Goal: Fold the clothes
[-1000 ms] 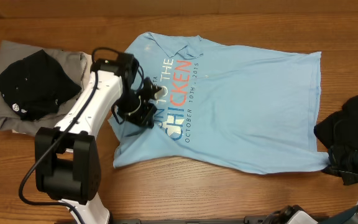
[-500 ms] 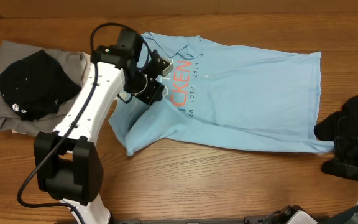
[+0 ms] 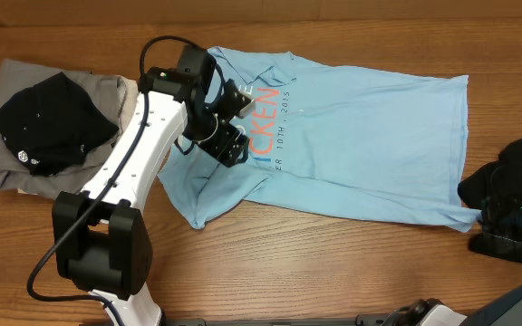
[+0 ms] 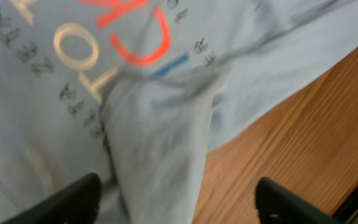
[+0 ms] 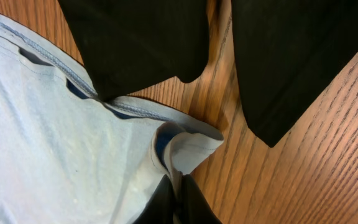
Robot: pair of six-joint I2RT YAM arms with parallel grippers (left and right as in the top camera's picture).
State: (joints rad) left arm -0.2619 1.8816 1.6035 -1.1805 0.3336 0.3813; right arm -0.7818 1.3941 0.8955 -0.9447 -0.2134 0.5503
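A light-blue T-shirt [image 3: 361,136] with blue and red print lies spread across the table, its left part rumpled and doubled over. My left gripper [image 3: 227,143] hovers above that rumpled part, open. In the left wrist view a raised fold of the T-shirt [image 4: 160,137] lies loose between the wide-apart fingers of the left gripper [image 4: 179,205]. My right gripper [image 3: 484,217] is shut on the shirt's near right corner. The right wrist view shows the right gripper [image 5: 179,200] with its black fingers pinching the hem [image 5: 188,146] there.
A black garment [image 3: 515,167] lies bunched at the right edge, close to the right arm; it also fills the top of the right wrist view [image 5: 135,37]. At the left, a black cap-like piece [image 3: 48,118] rests on folded grey cloth [image 3: 16,172]. Bare wood [image 3: 333,272] runs along the front.
The left gripper drew the shirt's left part toward the far side, then opened and let the fold go. The shirt's near left edge now lies doubled over. The right gripper stayed shut.
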